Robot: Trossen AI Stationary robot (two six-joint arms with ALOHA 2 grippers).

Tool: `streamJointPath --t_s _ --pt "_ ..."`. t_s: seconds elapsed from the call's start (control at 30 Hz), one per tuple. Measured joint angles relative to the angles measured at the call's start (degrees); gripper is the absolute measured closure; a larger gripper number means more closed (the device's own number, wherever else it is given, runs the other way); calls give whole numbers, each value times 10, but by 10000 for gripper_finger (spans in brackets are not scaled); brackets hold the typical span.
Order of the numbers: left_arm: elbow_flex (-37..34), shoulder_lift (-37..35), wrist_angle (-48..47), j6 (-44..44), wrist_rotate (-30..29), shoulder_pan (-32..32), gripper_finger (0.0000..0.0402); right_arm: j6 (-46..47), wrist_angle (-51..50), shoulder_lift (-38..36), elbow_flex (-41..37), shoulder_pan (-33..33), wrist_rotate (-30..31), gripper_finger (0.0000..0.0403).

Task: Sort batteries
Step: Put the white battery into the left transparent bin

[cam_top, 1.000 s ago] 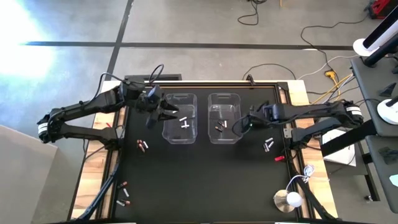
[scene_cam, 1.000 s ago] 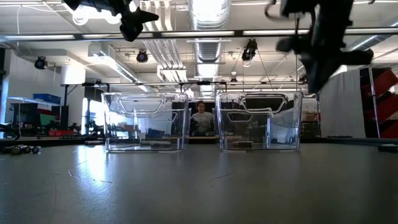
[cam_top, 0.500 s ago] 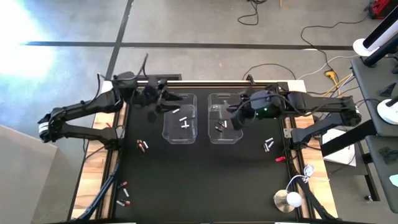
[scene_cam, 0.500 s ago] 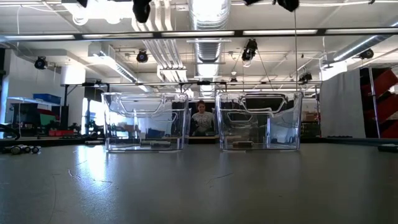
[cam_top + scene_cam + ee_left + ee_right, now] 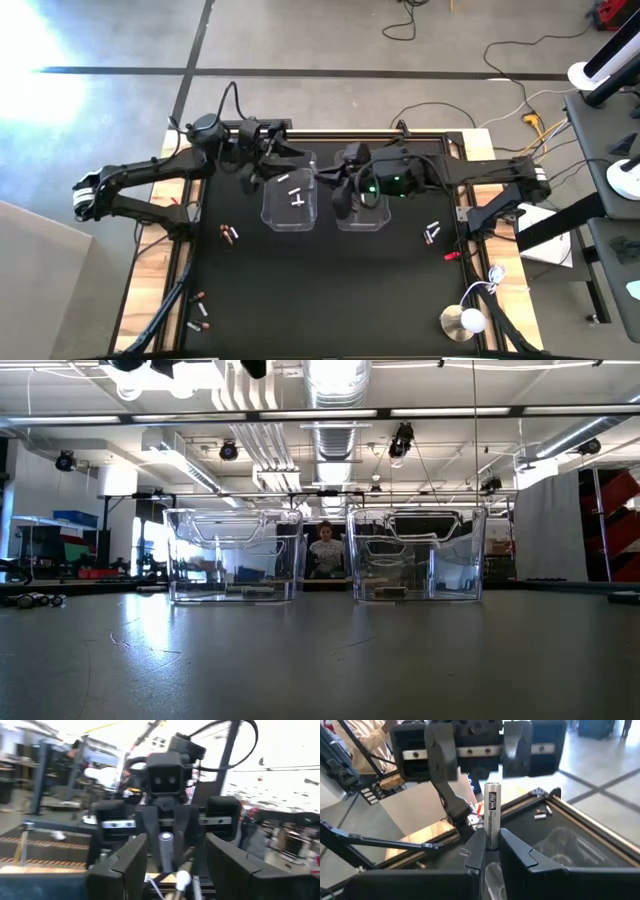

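My right gripper (image 5: 338, 192) hovers high over the gap between the two clear bins, shut on a silvery-white battery (image 5: 492, 810). My left gripper (image 5: 283, 160) is open above the far side of the left bin (image 5: 290, 212), facing the right gripper. In the left wrist view the battery (image 5: 166, 851) stands between my left gripper's (image 5: 170, 857) spread fingers without touching them. The left bin holds silvery-white batteries (image 5: 297, 197). The right bin (image 5: 362, 218) holds dark ones (image 5: 356, 203). Loose batteries lie on the mat (image 5: 230, 233), (image 5: 432, 232), (image 5: 200, 310). My right gripper pinches the silvery-white battery by its near end (image 5: 492, 840) between its two fingertips (image 5: 479, 845). The battery sticks out beyond the fingers, in line with them, toward the left gripper. It is lifted clear of the table and bins.
A small red clip (image 5: 450, 254) lies near the mat's right edge. A white round object with a cord (image 5: 462, 320) sits at the near right corner. In the low view both bins (image 5: 233, 555), (image 5: 417, 553) stand on the mat, with a person (image 5: 324, 550) seated far behind.
My right gripper has risen out of the low view and swung left from beside the right bin to above the gap between the bins, still holding the battery. My left gripper has moved up and toward the far edge, turning to face the right gripper.
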Motion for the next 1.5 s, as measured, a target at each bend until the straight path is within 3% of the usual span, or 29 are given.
streamJointPath --t_s 0.37,0.8,0.9,1.13,1.37,1.5 --pt "0 1 24 -1 5 0 246 -63 -2 77 119 1 5 369" --pt "0 -2 40 -9 4 0 251 -40 -15 97 145 1 55 369" --pt "0 -2 40 -21 4 0 276 -40 -15 97 145 1 56 369" --pt "0 -2 36 -29 4 0 385 -32 -15 100 145 1 54 369" --pt "0 -2 32 -38 17 -1 391 -20 -27 101 145 2 51 367" --pt "0 -2 0 -21 18 -1 394 -6 -51 101 144 7 55 334"
